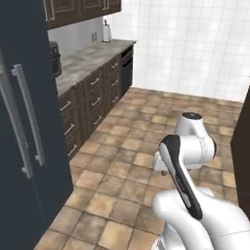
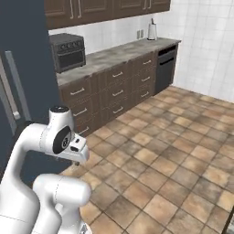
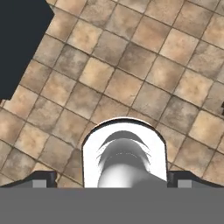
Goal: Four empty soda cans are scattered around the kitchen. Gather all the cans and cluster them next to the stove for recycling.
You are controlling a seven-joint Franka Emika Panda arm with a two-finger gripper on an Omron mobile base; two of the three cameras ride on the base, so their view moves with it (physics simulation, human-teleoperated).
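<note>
Kitchen: white square wall tiles [image 1: 195, 44], dark brown cabinets [image 2: 114, 82], grey marbled worktop [image 1: 85, 61] along the left wall. On the worktop: boxy dark grey toaster oven [image 2: 67, 51] beside the dark fridge [image 1: 24, 136]; white paper towel roll [image 1: 106, 33] at the far end; dark dishwasher front [image 2: 165, 68] below that end. Floor [image 3: 131, 65]: brown stone tiles. Arm [image 1: 190, 161] folded low over the floor. Gripper [image 3: 111, 180] pointing down at the tiles; fingers [image 3: 41, 180] spread wide apart, holding nothing.
</note>
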